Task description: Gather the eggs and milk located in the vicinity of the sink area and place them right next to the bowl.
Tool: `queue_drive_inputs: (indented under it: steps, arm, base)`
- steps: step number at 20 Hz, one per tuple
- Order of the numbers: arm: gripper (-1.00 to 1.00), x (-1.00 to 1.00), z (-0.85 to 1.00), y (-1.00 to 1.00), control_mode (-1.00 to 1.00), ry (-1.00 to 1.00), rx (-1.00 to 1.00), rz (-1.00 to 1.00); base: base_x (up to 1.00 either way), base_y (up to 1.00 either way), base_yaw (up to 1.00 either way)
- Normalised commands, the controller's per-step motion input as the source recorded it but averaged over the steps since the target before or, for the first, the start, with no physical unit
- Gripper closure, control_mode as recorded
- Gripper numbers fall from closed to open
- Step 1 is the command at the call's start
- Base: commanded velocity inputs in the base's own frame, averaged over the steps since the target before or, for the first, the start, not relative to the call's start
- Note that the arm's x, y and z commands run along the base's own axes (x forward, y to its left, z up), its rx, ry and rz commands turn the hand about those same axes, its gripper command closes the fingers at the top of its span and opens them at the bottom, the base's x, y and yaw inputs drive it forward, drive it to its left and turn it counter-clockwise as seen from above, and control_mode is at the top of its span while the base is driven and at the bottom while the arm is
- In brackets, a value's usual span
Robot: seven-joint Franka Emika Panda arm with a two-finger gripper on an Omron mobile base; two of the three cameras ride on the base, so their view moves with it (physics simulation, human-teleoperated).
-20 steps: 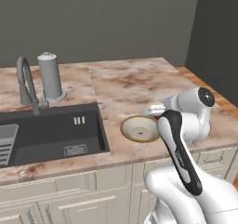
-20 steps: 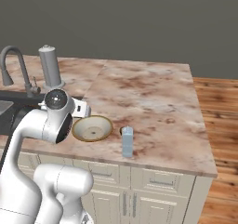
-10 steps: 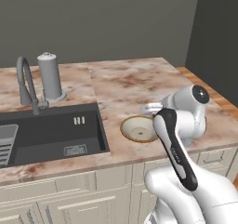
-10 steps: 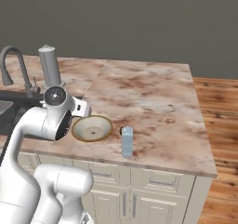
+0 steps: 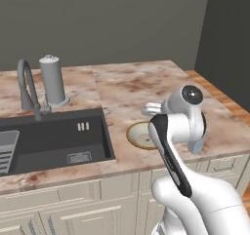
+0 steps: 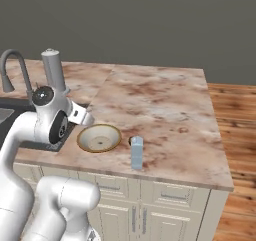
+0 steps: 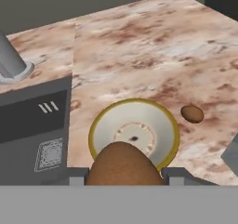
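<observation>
Your claw (image 7: 124,177) is clenched on a brown egg (image 7: 122,165), with the bowl (image 7: 134,132) on the counter (image 7: 139,46) just ahead of it, a second egg (image 7: 192,113) right of the bowl, and the milk (image 6: 136,152) beyond that.

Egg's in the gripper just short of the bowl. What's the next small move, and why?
Probably shift the gripper sideways and lower to bare counter beside the bowl. The held egg hangs just short of the bowl; another egg and the milk already sit beside it.
</observation>
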Motion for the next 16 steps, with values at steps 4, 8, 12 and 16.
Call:
queue_drive_inputs:
  steps: [4,8,12,16]
  arm:
    - [1.00,-0.01,-0.01,0.25,-1.00,0.00,0.00,-0.25]
    - [1.00,-0.01,0.00,0.37,-1.00,0.07,0.00,-0.26]
    - [1.00,-0.01,-0.01,0.33,-1.00,0.16,0.01,-0.27]
    - [1.00,-0.12,-0.08,0.07,-1.00,0.19,0.12,-0.25]
  base:
    - [0.00,0.00,0.00]
    - [0.00,0.00,0.00]
    - [0.00,0.00,0.00]
    - [0.00,0.00,0.00]
